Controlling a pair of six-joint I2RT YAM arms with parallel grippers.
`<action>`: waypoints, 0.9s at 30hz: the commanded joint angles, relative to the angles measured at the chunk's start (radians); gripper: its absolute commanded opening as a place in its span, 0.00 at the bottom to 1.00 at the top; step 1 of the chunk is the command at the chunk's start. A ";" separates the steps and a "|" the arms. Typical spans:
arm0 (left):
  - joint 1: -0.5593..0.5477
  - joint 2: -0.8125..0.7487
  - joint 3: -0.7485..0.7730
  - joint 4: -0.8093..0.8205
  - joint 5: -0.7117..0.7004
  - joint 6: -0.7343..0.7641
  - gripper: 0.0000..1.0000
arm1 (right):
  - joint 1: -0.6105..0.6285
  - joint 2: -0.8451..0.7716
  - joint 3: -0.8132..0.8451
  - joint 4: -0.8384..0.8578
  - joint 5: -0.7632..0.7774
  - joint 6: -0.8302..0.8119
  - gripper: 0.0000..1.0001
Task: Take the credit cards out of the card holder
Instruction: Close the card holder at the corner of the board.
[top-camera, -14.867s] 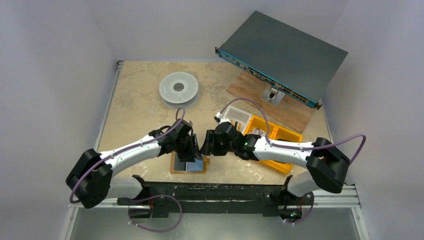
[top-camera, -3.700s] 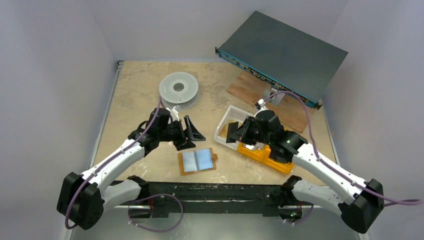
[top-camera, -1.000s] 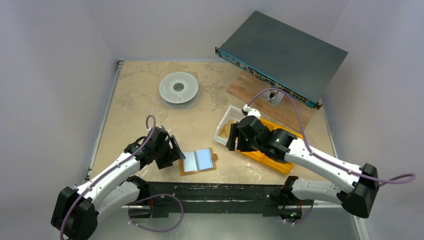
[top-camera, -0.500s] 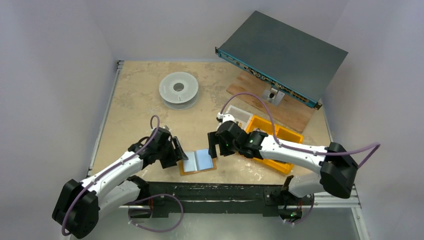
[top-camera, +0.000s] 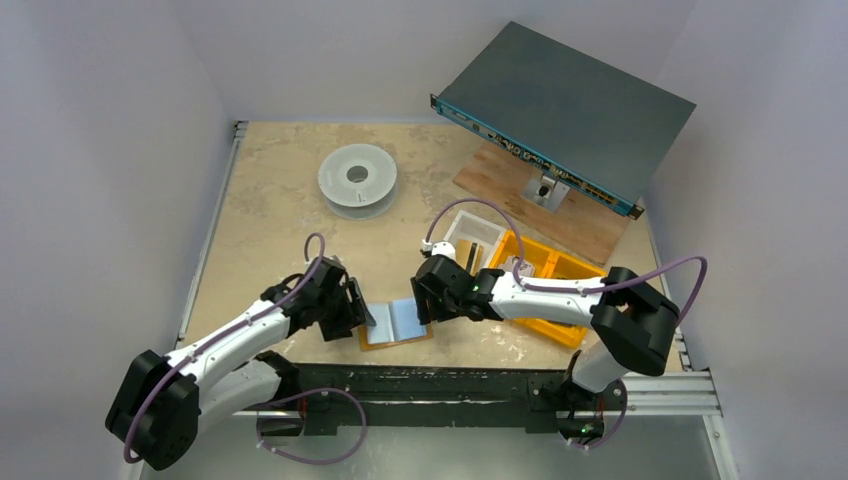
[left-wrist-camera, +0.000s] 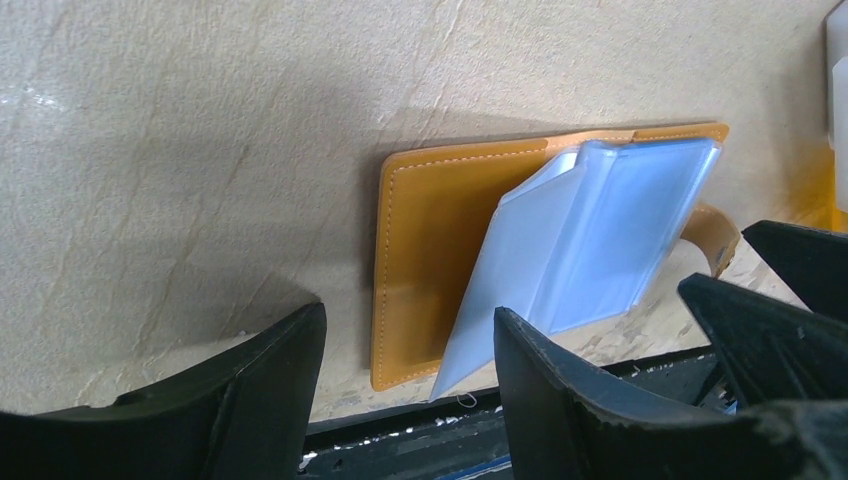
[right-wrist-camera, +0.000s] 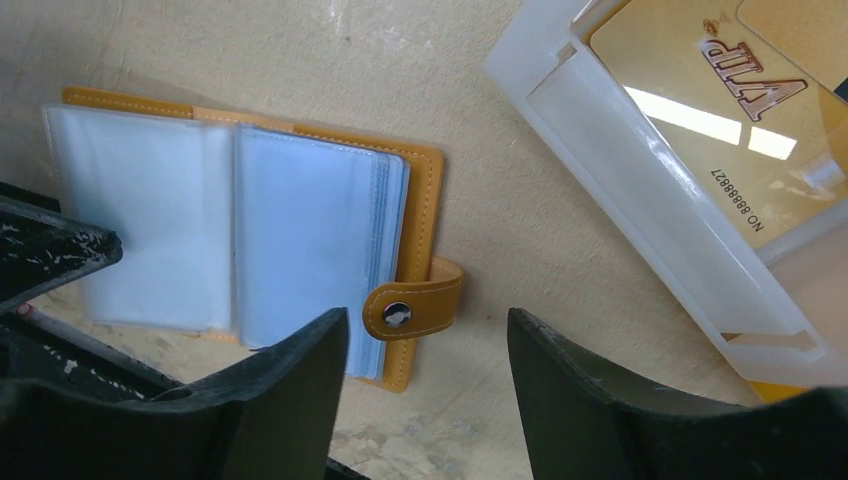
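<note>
1. The card holder (top-camera: 395, 322) lies open and flat on the table (top-camera: 280, 200) near its front edge, between my two arms. Its clear sleeves (left-wrist-camera: 590, 230) face up, and one leaf stands lifted in the left wrist view.
2. My left jaws are open and empty at the holder's left edge. That is much where they were a second ago, only nudged in closer.
3. The real change is on the right. A second ago my right jaws were back by the white tray (right-wrist-camera: 620, 150). Now they have swung in over the holder's strap (right-wrist-camera: 420, 300), open and gripping nothing.
4. I read this as the set-up for another pull, with the left side steadying the holder and the right side drawing a card. The sleeves look pale and blank, so I cannot tell whether a card is left inside.
5. Farther back, a gold card (right-wrist-camera: 690, 100) lies in the tray, so at least one is already out.
</note>
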 joint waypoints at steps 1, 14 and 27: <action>-0.009 0.012 0.016 0.023 0.007 -0.015 0.62 | 0.001 -0.007 -0.005 0.051 0.055 0.045 0.55; -0.009 0.031 -0.002 0.083 0.046 -0.025 0.64 | 0.001 0.040 -0.008 0.074 0.053 0.074 0.00; -0.009 -0.062 0.069 0.046 0.105 -0.048 0.57 | 0.006 0.042 0.000 0.049 0.042 0.079 0.00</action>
